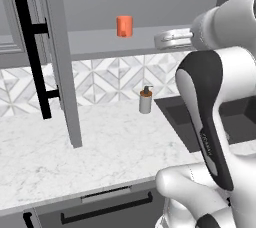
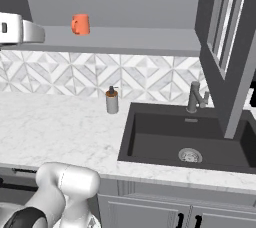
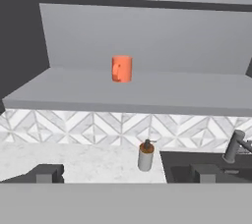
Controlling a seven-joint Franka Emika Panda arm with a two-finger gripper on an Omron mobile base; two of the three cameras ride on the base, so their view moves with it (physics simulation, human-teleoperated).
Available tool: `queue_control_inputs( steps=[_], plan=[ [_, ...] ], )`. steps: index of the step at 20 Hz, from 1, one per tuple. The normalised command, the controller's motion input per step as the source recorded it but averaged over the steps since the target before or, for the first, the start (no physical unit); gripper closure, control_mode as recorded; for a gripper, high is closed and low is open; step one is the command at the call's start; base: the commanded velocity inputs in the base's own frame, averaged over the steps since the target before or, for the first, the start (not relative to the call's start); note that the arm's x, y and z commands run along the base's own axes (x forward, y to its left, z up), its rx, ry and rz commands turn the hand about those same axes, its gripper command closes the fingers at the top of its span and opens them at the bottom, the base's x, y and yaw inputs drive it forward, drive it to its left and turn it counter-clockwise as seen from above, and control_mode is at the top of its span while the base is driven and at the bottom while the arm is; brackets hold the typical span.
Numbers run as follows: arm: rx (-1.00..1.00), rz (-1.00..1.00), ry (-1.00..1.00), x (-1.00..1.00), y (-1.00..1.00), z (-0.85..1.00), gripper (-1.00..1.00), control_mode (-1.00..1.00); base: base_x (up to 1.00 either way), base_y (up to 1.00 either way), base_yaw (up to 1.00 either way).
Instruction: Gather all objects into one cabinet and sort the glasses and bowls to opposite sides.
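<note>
Orange cup upright on cabinet shelf

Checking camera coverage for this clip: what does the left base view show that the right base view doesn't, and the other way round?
Left base view: the open cabinet door with its black bar handle, and the drawer front below the counter. Right base view: the whole sink, its drain and the faucet. Both: the orange cup on the shelf, the soap bottle, the tiled backsplash.
</note>
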Motion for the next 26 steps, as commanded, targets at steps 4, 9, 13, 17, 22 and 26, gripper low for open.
queue_control_inputs(
  steps=[4,9,13,17,22,26],
  plan=[
    [0.00,0.00,-0.08,0.55,0.07,-0.02,-1.00,-1.00,0.00,0.00,0.00],
    [0.00,0.00,-0.12,0.48,0.00,-0.25,-1.00,-1.00,0.00,0.00,0.00],
    [0.00,0.00,-0.04,0.44,0.22,-0.06,-1.00,-1.00,0.00,0.00,0.00],
    [0.00,0.00,0.00,0.39,0.29,0.00,-1.00,-1.00,0.00,0.00,0.00],
    [0.00,0.00,0.00,0.23,0.06,0.00,-1.00,-1.00,0.00,0.00,0.00],
    [0.00,0.00,0.00,0.21,0.00,0.00,-1.00,-1.00,0.00,0.00,0.00]
  ],
)
